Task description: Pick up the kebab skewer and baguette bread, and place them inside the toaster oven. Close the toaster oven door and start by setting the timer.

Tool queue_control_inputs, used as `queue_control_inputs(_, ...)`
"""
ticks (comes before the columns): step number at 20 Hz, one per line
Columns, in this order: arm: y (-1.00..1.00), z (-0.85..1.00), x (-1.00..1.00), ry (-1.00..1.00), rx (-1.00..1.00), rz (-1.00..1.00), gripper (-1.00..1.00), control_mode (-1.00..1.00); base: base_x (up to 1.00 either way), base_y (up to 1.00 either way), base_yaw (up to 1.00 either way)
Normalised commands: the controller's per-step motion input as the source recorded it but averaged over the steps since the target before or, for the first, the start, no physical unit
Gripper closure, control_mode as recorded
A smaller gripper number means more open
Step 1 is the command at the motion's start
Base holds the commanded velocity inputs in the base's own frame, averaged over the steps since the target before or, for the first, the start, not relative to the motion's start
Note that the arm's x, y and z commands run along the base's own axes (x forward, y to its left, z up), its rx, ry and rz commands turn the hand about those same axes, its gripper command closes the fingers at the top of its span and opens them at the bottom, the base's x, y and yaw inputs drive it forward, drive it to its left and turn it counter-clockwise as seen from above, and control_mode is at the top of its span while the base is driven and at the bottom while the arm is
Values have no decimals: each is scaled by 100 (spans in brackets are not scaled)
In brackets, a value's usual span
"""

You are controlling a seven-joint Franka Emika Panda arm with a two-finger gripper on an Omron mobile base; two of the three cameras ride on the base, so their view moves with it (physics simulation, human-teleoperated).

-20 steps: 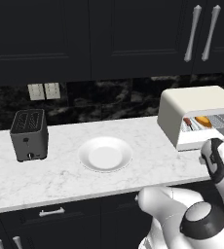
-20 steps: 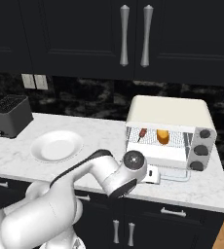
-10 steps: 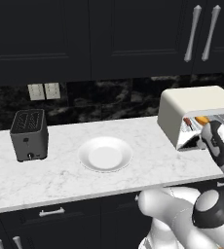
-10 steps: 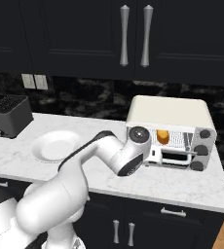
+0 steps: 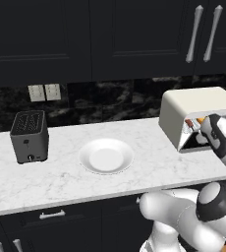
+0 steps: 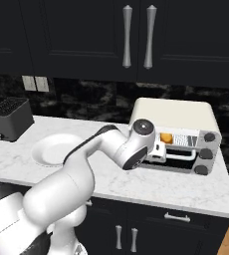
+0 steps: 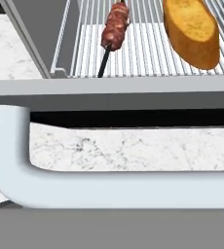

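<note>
The cream toaster oven (image 5: 198,110) (image 6: 176,117) stands at the counter's right end. Inside it, on the wire rack (image 7: 148,53), the kebab skewer (image 7: 115,26) lies to the left of the golden baguette bread (image 7: 192,29) (image 6: 166,138). The toaster oven door (image 6: 178,163) (image 5: 193,143) hangs partly open, tilted upward. Its silver bar handle (image 7: 114,189) (image 6: 183,152) runs across right in front of the hand. My gripper (image 6: 159,150) (image 5: 209,134) is at the door's handle edge. It is open, and nothing shows between the fingers.
A white plate (image 5: 88,160) (image 6: 44,149) sits mid-counter with a dark slot toaster (image 5: 29,136) (image 6: 9,118) to its left. Three dark knobs (image 6: 204,153) line the oven's right side. Black cabinets with silver handles (image 6: 136,36) hang above.
The hand has risen toward the oven front. The door has swung up with it, from lying flat to a steep tilt.
</note>
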Motion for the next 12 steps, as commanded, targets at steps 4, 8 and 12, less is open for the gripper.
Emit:
queue_control_inputs(4, 0, 0, 31, 0, 0, 0, -100, -100, 0, 0, 0)
queue_control_inputs(8, 2, 0, 64, 0, 0, 0, -100, -100, 0, 0, 0)
queue_control_inputs(12, 0, 0, 49, 1, -1, 0, -100, -100, 0, 0, 0)
